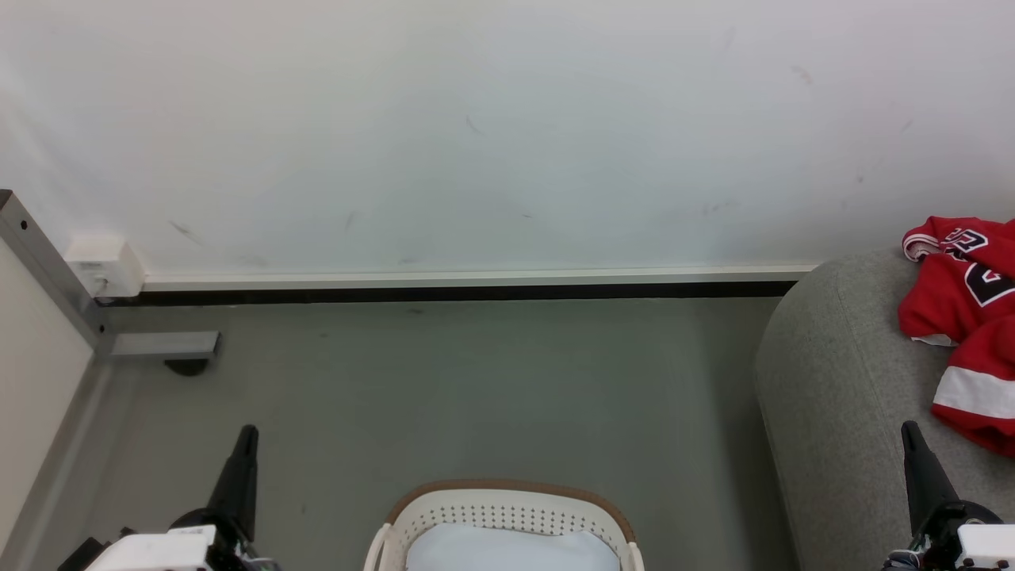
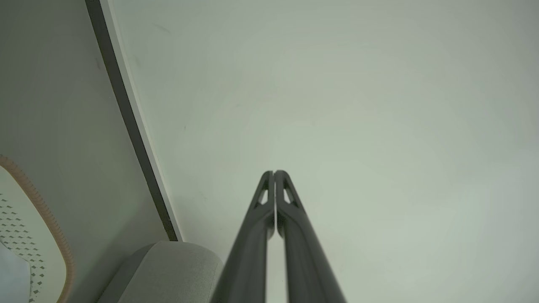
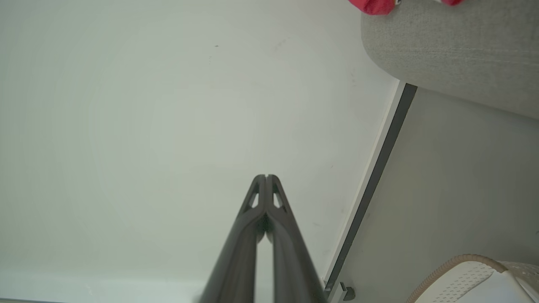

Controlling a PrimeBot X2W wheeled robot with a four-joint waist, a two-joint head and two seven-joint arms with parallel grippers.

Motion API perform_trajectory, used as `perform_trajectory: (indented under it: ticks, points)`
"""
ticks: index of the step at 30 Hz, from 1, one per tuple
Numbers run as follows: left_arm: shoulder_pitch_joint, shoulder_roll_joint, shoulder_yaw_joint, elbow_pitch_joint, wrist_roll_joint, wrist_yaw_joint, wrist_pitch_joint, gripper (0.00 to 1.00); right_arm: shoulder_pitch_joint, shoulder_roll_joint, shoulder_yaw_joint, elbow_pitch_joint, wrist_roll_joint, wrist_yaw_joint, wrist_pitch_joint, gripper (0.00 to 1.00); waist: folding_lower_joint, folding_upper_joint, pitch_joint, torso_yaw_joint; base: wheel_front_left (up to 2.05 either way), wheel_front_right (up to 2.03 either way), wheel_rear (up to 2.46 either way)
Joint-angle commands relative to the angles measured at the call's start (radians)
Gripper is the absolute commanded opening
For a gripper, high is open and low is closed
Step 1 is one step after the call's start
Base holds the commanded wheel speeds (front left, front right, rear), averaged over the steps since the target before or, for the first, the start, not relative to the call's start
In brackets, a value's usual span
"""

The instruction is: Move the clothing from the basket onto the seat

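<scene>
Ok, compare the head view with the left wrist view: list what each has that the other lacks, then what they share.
Head view adds: red clothing on the seat, the shut right gripper, a metal post. Left wrist view adds: a close look at the left gripper, tips touching. Shared: basket, seat, wall, floor, left gripper.
</scene>
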Motion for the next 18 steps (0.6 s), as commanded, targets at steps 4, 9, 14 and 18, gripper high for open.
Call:
perform_trajectory:
  ticks: [4, 9, 14, 18]
  points:
    - [-0.008, 0.002, 0.002, 0.0, -0.013, -0.002, 0.003, 0.0, -0.012, 0.002, -0.005, 0.002, -0.005, -0.002, -0.001, 0.0, 0.0, 0.0, 0.0, 0.0, 0.0, 0.0, 0.0]
    - [-0.008, 0.002, 0.002, 0.0, -0.013, -0.002, 0.003, 0.0, -0.012, 0.002, -0.005, 0.002, -0.005, -0.002, 0.0, 0.0, 0.0, 0.0, 0.0, 0.0, 0.0, 0.0, 0.0]
    - [-0.008, 0.002, 0.002, 0.0, -0.013, -0.002, 0.003, 0.0, -0.012, 0.002, -0.006, 0.002, -0.006, -0.002, 0.0, 0.0, 0.0, 0.0, 0.0, 0.0, 0.0, 0.0, 0.0]
    - [-0.008, 0.002, 0.002, 0.0, -0.014, -0.002, 0.003, 0.0, -0.012, 0.003, -0.006, 0.002, -0.006, -0.002, 0.001, 0.0, 0.0, 0.0, 0.0, 0.0, 0.0, 0.0, 0.0]
